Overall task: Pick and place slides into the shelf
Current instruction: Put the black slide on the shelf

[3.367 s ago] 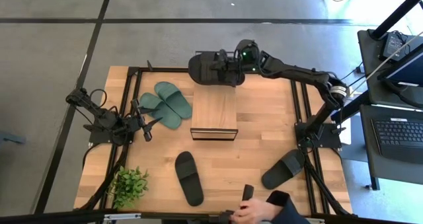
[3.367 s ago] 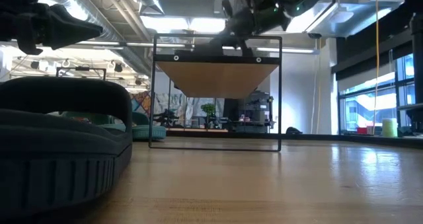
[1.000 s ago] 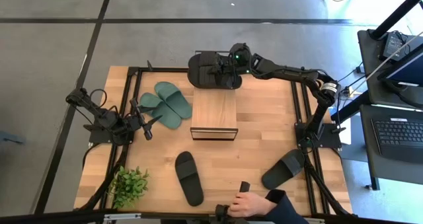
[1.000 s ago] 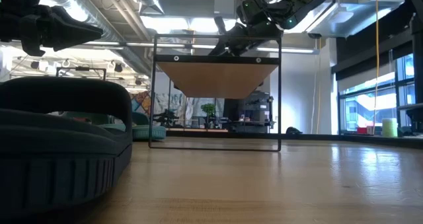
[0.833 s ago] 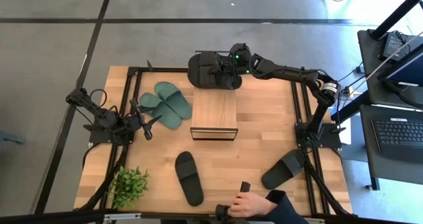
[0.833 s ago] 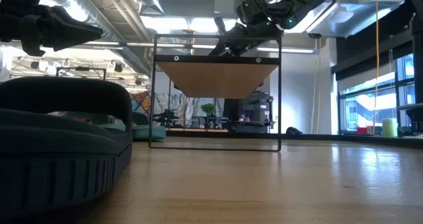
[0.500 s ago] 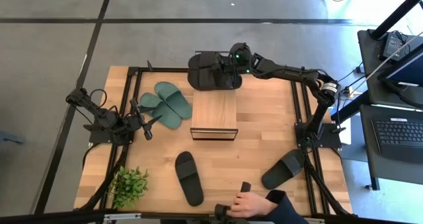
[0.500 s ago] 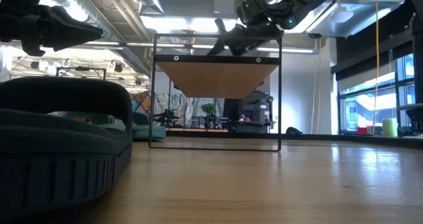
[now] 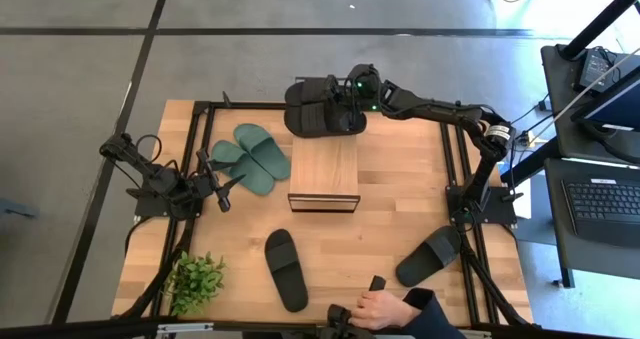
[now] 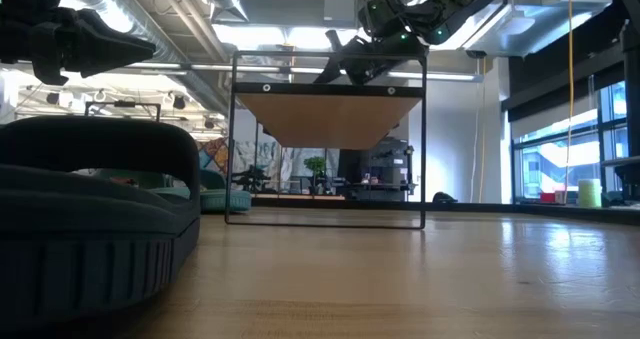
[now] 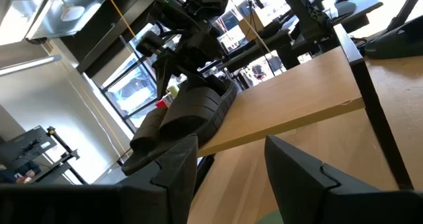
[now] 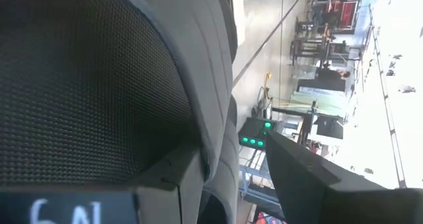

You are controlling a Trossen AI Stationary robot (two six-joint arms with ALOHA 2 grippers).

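We see the right gripper [image 9: 345, 97] at the far end of the shelf [image 9: 324, 167], its fingers parted around a pair of black slides [image 9: 312, 107] resting on the plank's far edge. Two green slides [image 9: 252, 151] lie on the table [image 9: 400, 199] left of the shelf, and two single black slides [image 9: 286, 269] lie nearer the front. The left gripper [image 9: 222, 184] waits, fingers spread apart, beside the green pair.

We are seeing two slides [image 9: 318, 106] lying on the shelf's [image 9: 324, 169] far end; others are lying around it.
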